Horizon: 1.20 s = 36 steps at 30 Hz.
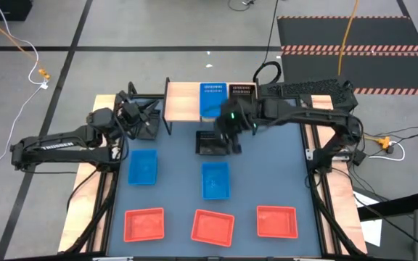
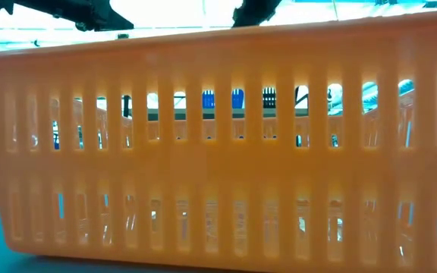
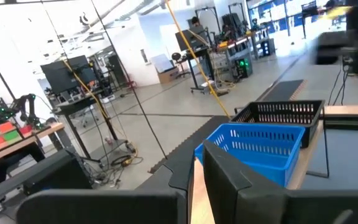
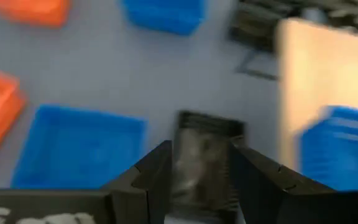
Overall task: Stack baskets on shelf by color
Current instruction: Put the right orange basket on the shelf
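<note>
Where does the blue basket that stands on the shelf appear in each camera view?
High view: blue basket at top centre, on the shelf.
Low view: only a blue patch through the slots; cannot tell.
Left wrist view: centre right.
Right wrist view: right edge.
Shared landmark: the shelf's wooden top.

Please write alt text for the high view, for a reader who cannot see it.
The right pincer hangs open over a black basket on the blue table, before the wooden shelf holding one blue basket and one black.
</note>
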Motion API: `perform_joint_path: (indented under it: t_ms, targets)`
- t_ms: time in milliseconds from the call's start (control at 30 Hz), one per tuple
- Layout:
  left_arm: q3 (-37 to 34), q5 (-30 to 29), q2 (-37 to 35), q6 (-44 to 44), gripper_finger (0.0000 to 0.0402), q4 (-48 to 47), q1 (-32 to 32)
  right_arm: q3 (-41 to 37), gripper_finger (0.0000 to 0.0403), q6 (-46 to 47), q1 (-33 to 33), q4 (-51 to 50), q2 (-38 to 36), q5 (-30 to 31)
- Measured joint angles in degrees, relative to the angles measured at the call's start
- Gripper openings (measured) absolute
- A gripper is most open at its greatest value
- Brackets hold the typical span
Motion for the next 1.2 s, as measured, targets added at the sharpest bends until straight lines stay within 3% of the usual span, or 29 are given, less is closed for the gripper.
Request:
perform_joint_path:
  t_ms: [333, 533, 700, 900, 1100, 1200]
  targets:
    - [0.0, 0.04, -1.63, -3.26, 0.0037, -0.85, -0.28, -8.8, 0.0151, -4.22, 11.93, 2.07, -1.07, -0.19]
    - [0.0, 0.09, -1.55, -2.32, 0.0037, -0.79, -0.5, -9.78, 0.0151, 2.55, 16.41, 2.71, -1.1, 11.01]
    - [0.0, 0.13, -1.54, -0.34, 0.0037, -0.68, -0.39, -9.58, 0.0151, -1.12, 19.43, 0.83, -1.05, 11.26]
    - [0.0, 0.13, -1.54, -1.0, 0.0037, -0.7, -0.39, -11.51, 0.0151, -5.01, 21.58, 0.17, -0.57, 5.73]
    - [0.0, 0.15, -1.54, -2.59, 0.0037, -2.35, -0.39, -17.76, 0.0135, 5.15, 24.25, -8.31, -0.74, -4.57]
    - [0.0, 0.15, -1.54, -2.62, 0.0037, -2.71, -0.39, -20.45, 0.0121, 6.85, 26.89, -9.86, -0.73, -5.31]
